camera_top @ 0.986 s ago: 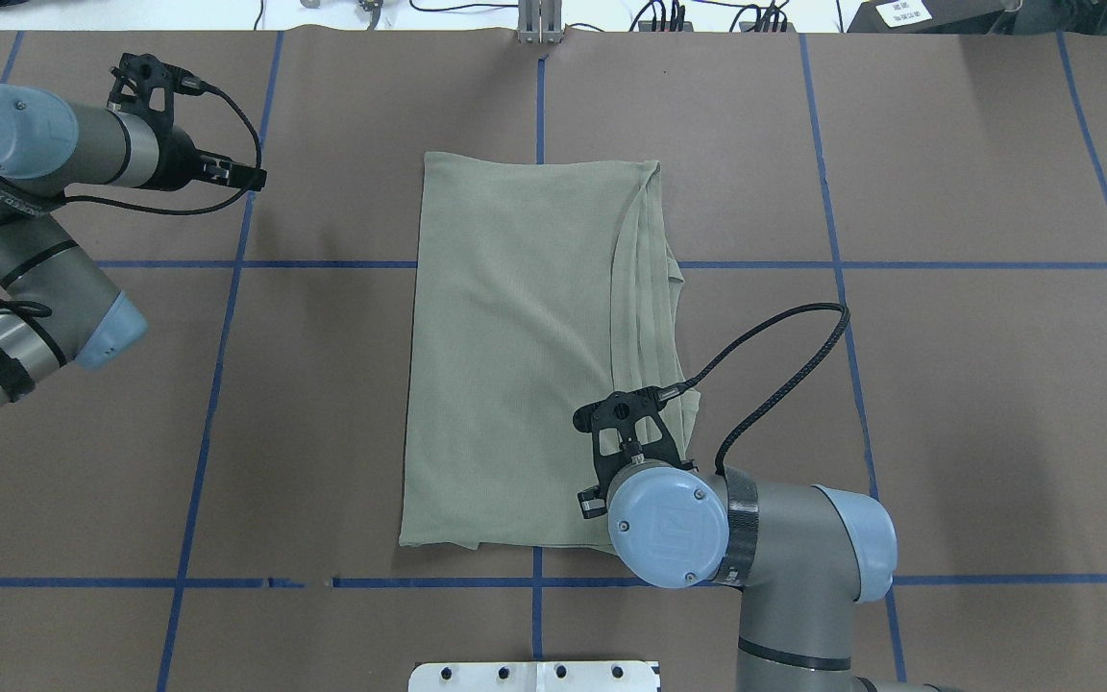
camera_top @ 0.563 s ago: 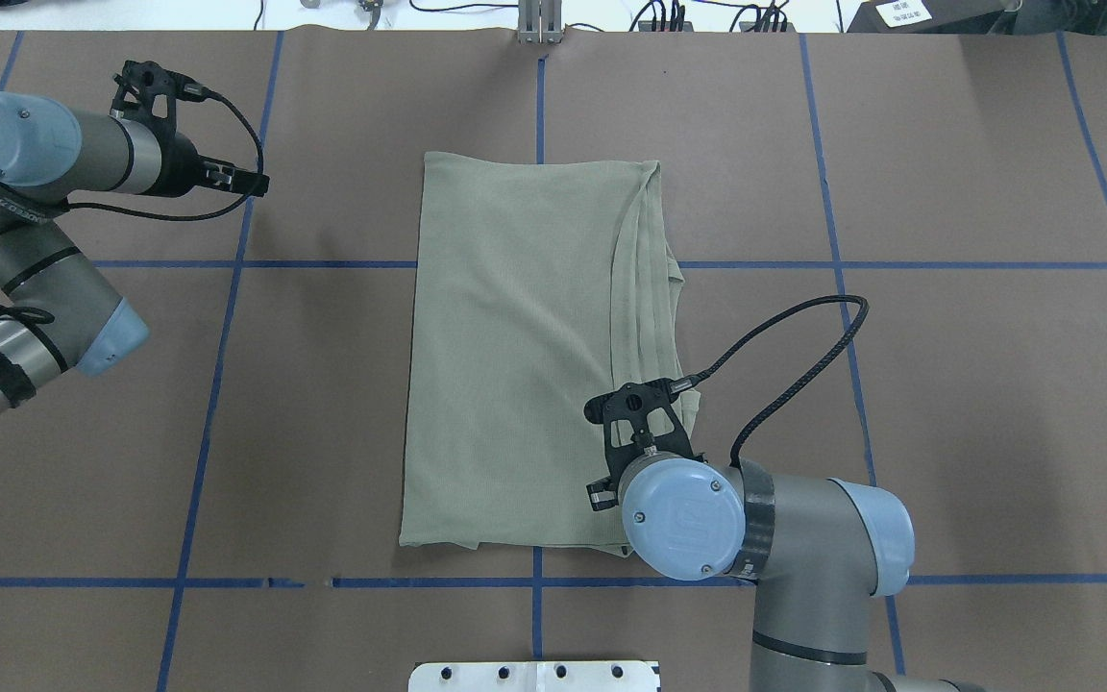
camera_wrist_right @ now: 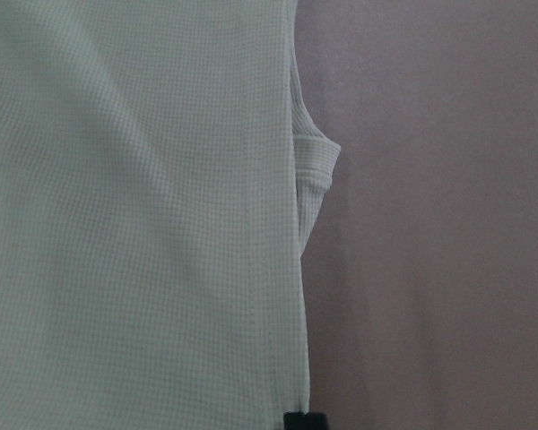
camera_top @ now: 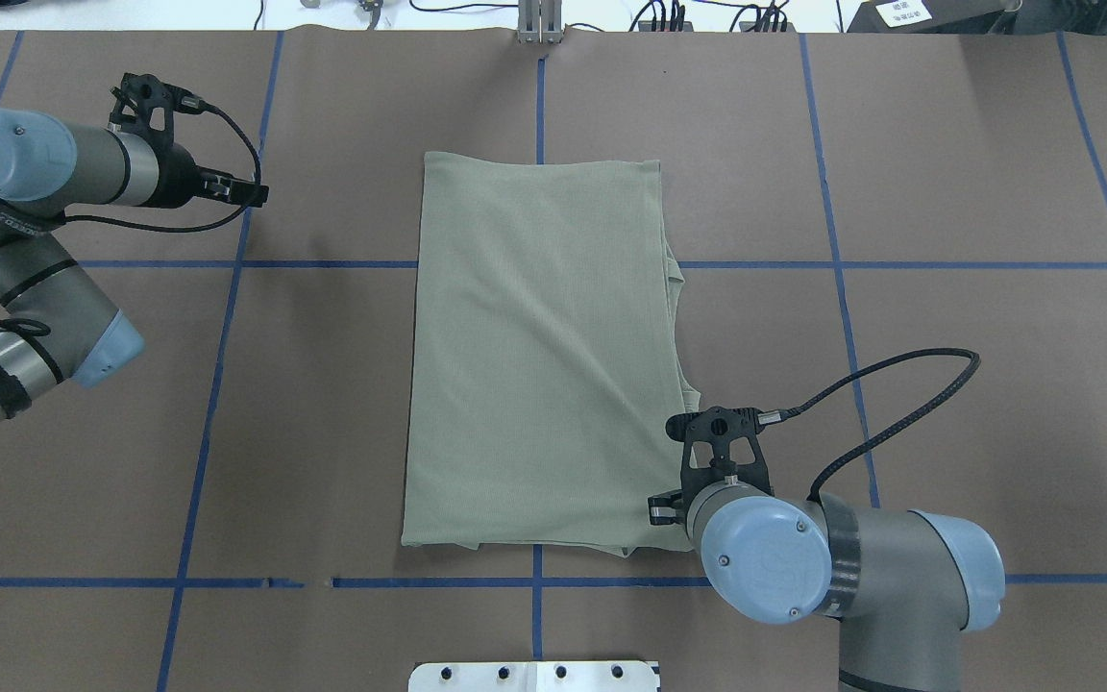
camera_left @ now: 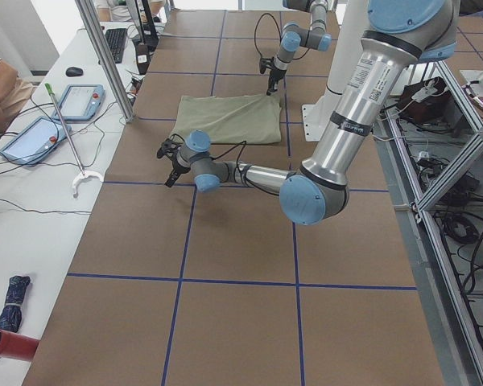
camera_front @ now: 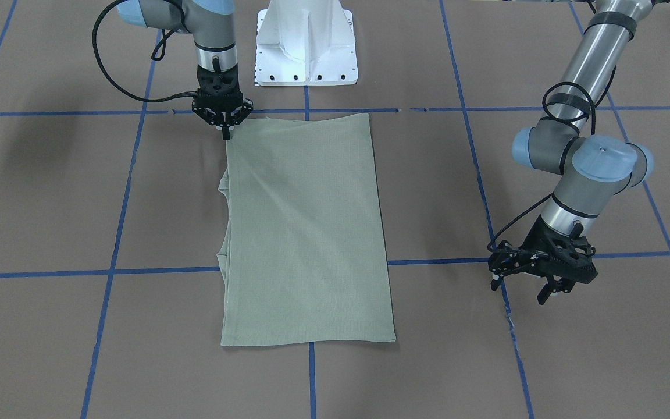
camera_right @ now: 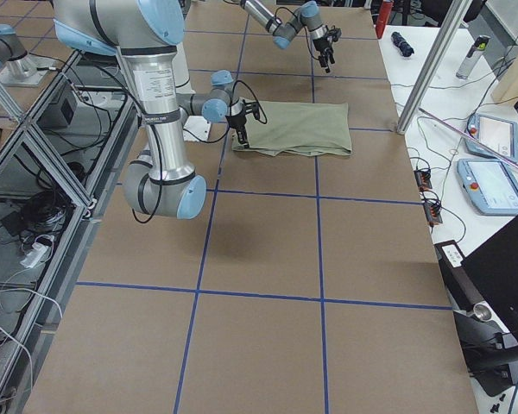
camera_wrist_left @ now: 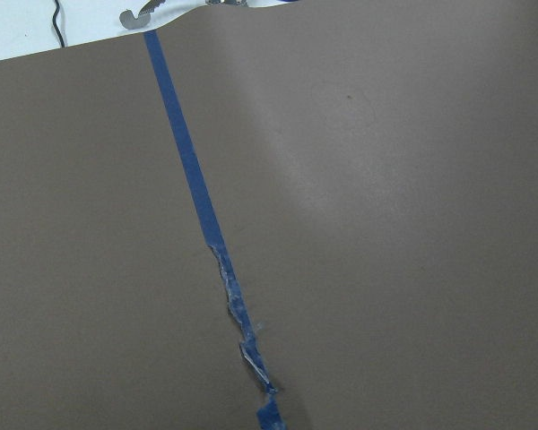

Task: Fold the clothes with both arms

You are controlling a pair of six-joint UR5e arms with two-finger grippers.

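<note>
A sage-green folded garment (camera_top: pixel 539 356) lies flat in the middle of the table, and it also shows in the front-facing view (camera_front: pixel 306 233). My right gripper (camera_front: pixel 227 132) points straight down at the garment's near right corner, its fingers closed to a point on the fabric edge. In the overhead view my wrist hides its fingers. The right wrist view shows the garment's hem (camera_wrist_right: pixel 278 269) running down to a black fingertip (camera_wrist_right: pixel 305 419). My left gripper (camera_front: pixel 521 291) is open and empty, hovering low over bare table well left of the garment (camera_top: pixel 251 192).
The white pedestal base (camera_front: pixel 306 46) stands at the near table edge. Blue tape lines (camera_top: pixel 227 288) grid the brown table cover, and one is torn under my left wrist (camera_wrist_left: pixel 242 331). A side desk with tablets (camera_left: pixel 32 137) lies beyond the far edge.
My right gripper moved right and slightly toward the robot, drawing the garment's top layer with it. The diagonal folds along the right edge have flattened. The left arm barely moved.
</note>
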